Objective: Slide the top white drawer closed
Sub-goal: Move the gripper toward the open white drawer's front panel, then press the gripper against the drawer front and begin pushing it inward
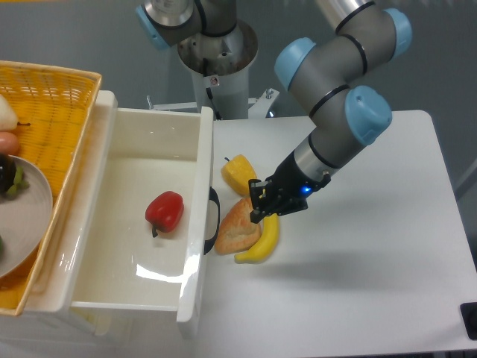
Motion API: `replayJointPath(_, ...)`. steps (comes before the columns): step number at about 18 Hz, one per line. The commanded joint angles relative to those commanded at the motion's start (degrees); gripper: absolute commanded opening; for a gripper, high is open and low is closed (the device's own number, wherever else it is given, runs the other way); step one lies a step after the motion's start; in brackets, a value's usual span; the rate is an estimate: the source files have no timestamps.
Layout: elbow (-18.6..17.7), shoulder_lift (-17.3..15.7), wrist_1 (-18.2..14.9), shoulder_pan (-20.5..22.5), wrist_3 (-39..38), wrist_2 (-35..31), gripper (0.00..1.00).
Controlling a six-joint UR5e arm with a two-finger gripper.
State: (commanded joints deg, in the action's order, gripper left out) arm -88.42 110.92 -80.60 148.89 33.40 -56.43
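- The gripper (258, 206) hovers over the banana (262, 237) and a wedge of bread (236, 226); its dark jaws look near-shut with nothing held, though the gap is hard to read.
- Just left, the top white drawer (195, 224) stands pulled out, a red pepper (165, 211) lying inside.
- Glossy, rigid and probably slick, it should slide under a flat push on the panelled front beside the curved black handle (215, 216).
- A yellow wicker basket (56, 104) sits beyond.
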Motion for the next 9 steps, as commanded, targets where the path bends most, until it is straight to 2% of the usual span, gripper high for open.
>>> replayJointPath(9,-0.09,-0.17,-0.17,-2.37,-0.53,1.23,0.00)
